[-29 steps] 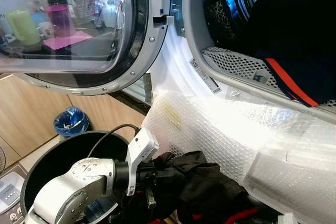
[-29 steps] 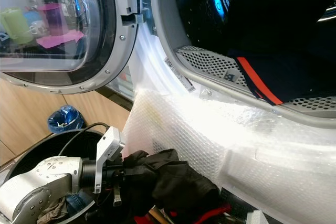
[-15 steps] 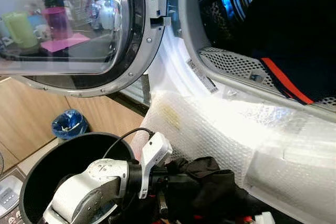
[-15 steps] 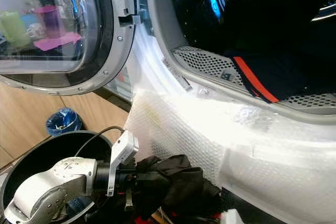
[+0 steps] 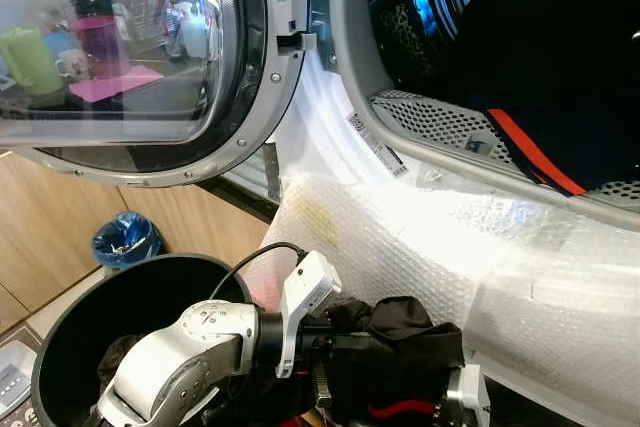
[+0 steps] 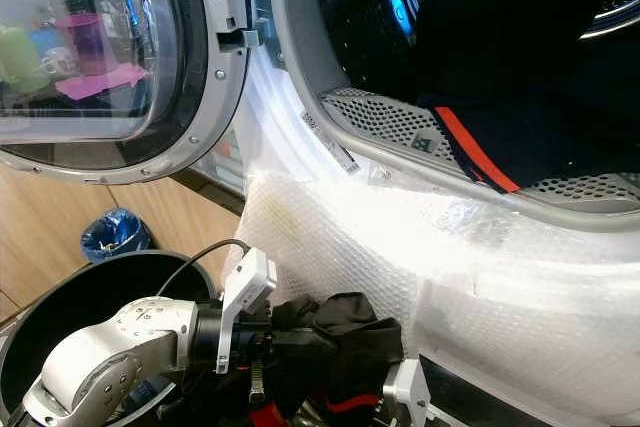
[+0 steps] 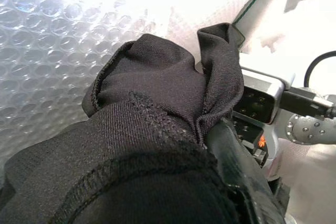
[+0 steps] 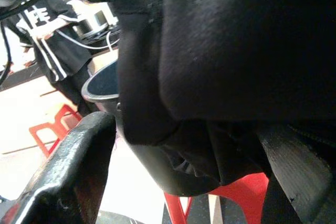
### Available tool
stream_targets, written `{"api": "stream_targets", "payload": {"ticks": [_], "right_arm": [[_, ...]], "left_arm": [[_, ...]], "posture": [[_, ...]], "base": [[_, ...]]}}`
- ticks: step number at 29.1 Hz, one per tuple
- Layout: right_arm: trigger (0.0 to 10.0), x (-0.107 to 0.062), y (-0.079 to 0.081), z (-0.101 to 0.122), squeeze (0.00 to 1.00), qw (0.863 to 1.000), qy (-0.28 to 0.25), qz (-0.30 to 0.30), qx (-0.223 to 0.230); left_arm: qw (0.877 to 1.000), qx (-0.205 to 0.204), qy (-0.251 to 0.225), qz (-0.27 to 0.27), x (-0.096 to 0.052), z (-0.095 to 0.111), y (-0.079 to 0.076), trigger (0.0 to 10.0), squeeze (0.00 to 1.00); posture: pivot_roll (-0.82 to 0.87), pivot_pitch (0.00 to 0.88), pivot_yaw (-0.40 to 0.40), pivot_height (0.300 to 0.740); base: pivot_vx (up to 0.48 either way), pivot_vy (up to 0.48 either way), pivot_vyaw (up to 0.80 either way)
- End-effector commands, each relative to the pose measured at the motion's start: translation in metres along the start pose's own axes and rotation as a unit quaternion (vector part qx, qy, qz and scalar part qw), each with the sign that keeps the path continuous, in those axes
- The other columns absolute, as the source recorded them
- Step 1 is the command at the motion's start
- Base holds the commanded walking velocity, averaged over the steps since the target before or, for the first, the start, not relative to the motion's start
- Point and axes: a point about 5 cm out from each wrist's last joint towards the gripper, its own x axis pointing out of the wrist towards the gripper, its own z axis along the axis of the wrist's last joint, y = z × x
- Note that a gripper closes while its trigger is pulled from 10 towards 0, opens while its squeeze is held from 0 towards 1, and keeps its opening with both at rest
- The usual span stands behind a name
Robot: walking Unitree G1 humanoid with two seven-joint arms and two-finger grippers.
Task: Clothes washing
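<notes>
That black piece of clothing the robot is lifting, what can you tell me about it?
The black garment is a bunched, crumpled bundle of woven fabric with stitched hems and a bit of red trim at its lower edge. It hangs low in front of the bubble wrap covering the washer's front, just right of the black basket. The left gripper reaches into it from the left, and the right gripper straddles its folds. It is below the open drum.

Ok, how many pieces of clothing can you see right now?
At least 3: a dark garment with an orange stripe in the drum, a black garment held between both grippers below the door, and clothing in the black basket. More may be hidden.
</notes>
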Motion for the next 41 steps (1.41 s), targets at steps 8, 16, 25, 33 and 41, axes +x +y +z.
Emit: {"api": "stream_targets", "payload": {"ticks": [8,16,25,33,41], "right_arm": [[10.0,0.016,0.006,0.010,0.00,0.998,-0.046,-0.018,0.050],[10.0,0.025,0.005,0.010,0.00,0.992,-0.077,-0.063,0.077],[10.0,0.030,0.002,0.014,0.00,0.980,-0.090,-0.107,0.143],[10.0,0.036,-0.007,0.028,0.00,0.958,-0.147,-0.199,0.143],[10.0,0.033,-0.002,0.039,0.00,0.944,-0.207,-0.212,0.146]], "left_arm": [[0.999,0.026,-0.032,0.020,0.009,0.015,0.005,0.0,0.00],[0.996,0.027,-0.067,0.056,0.025,0.024,0.012,0.0,0.00],[0.996,0.005,-0.083,0.033,0.044,0.024,-0.002,0.0,0.00],[0.995,-0.026,-0.090,-0.019,0.049,0.025,-0.020,0.0,0.00],[0.996,-0.049,-0.064,-0.049,0.040,0.016,-0.032,0.0,0.00]], "posture": [[-0.01,0.003,0.024,0.740],[-0.02,0.008,0.020,0.740],[-0.03,0.021,0.019,0.740],[-0.03,0.010,0.028,0.740],[-0.04,0.003,0.041,0.740]], "base": [[0.000,0.000,0.00],[0.000,0.000,0.00],[0.000,0.000,0.00],[0.000,0.000,0.00],[0.000,0.000,0.00]]}}
